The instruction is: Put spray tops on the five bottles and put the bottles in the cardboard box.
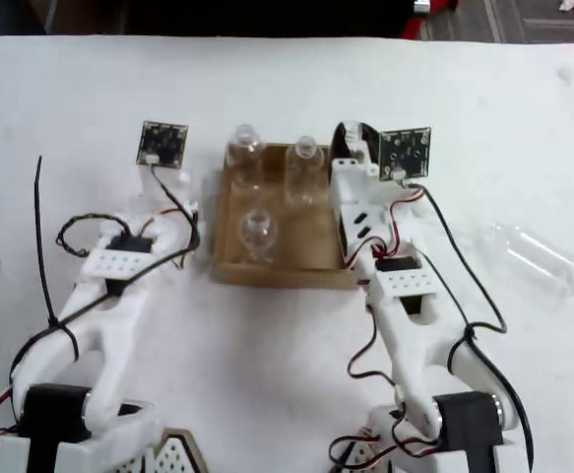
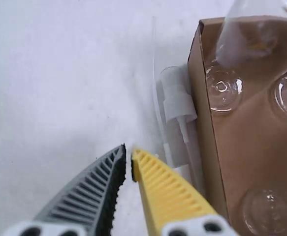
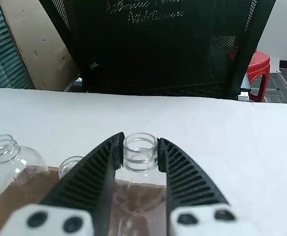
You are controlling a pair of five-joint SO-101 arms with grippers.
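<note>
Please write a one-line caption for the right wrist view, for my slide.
Right gripper clamps the neck of an uncapped clear bottle in the cardboard box.

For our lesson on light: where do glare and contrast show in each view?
High view: the lying bottle's outline shows against the white table. Left wrist view: highlights glint on bottle bases in the cardboard box. Right wrist view: the dark fingers set off the gripped bottle in the right pincer.

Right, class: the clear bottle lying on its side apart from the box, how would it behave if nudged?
The lying bottle looks round-bodied, so it would probably roll. It seems empty, so likely light and quick to skid. Its smooth clear wall may slip in a grip.
</note>
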